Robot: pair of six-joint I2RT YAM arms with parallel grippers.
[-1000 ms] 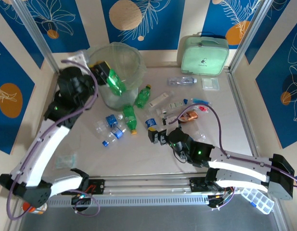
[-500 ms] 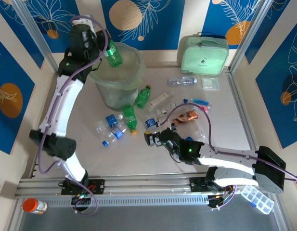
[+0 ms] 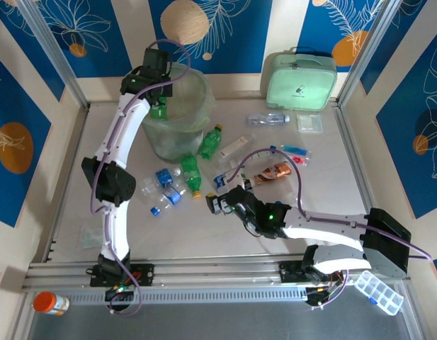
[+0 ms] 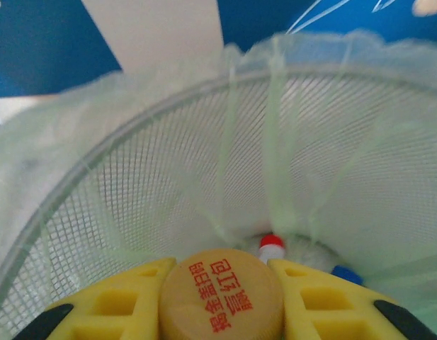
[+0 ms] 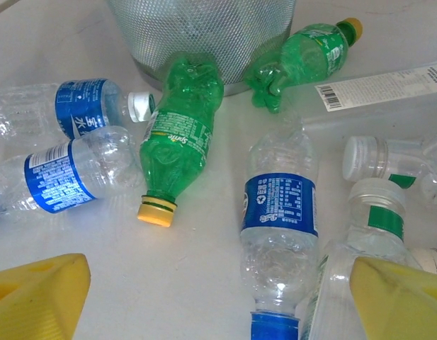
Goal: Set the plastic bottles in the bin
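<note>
- Green-bagged bin (image 3: 198,91): left claw (image 4: 222,315), clamped on a green bottle (image 4: 222,280), hung inside its rim; snagging the bag (image 4: 273,113) could have tipped it.
- Right claw (image 5: 218,294) gaped wide over a clear bottle (image 5: 280,219) on the worktop (image 5: 204,244); the white-capped bottle (image 5: 377,212) just beside could have been caught too.

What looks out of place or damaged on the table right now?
A green bottle and a clear bottle lie crumpled on their sides near the bin, the green one against its base; others are scattered around them. An orange-capped jar lies apart, off the table, before the rail at the near left.
</note>
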